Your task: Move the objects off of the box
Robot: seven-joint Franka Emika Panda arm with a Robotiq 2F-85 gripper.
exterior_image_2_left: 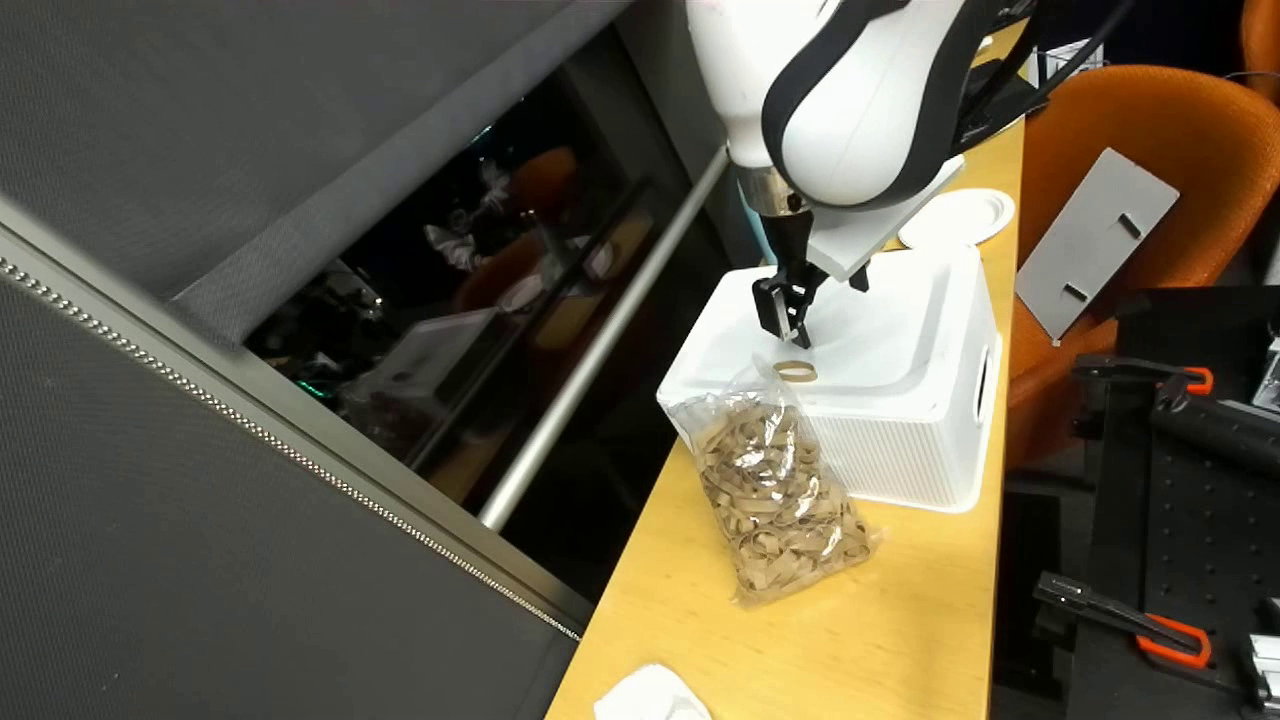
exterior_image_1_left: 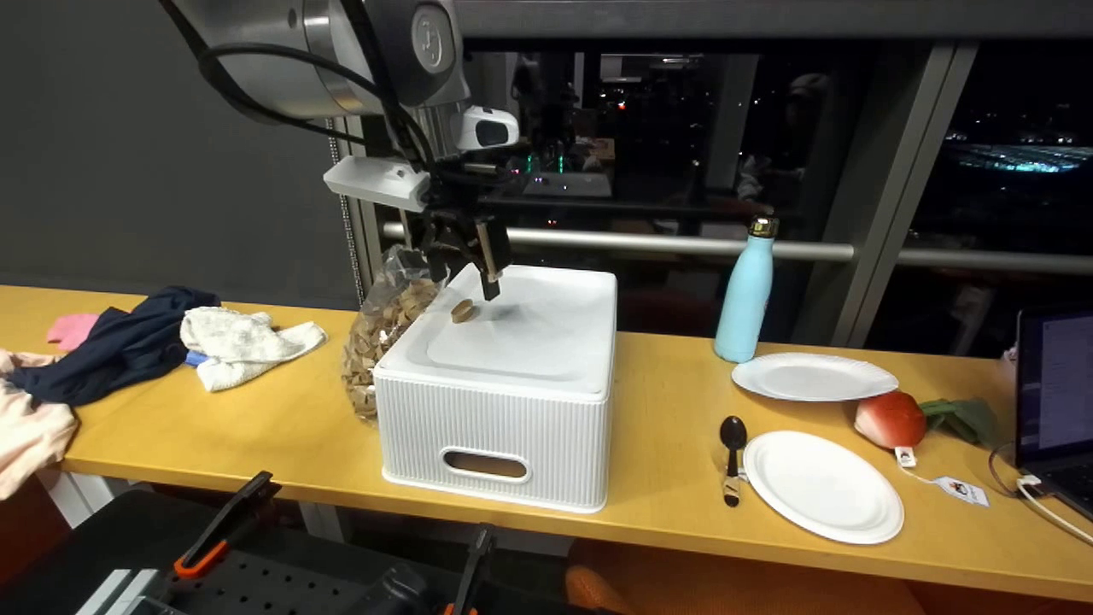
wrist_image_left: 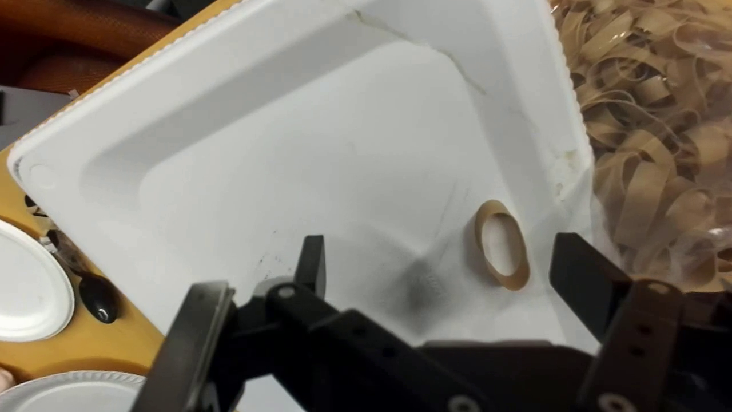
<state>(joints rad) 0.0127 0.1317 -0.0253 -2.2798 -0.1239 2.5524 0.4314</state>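
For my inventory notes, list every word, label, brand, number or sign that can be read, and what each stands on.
None can be read.
Laptop screen: text-like lines, too small and blurred.
Printed tag near the red-and-white vegetable-like item: too small.
Small white label by that item: too small.
Round emblem on the robot arm: too blurred.

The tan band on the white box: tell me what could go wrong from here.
In the wrist view the band appears nearer one side of the open hand, so closing might push it aside. The plastic bag sits close beside the box at the band's end, so the hand could snag it.
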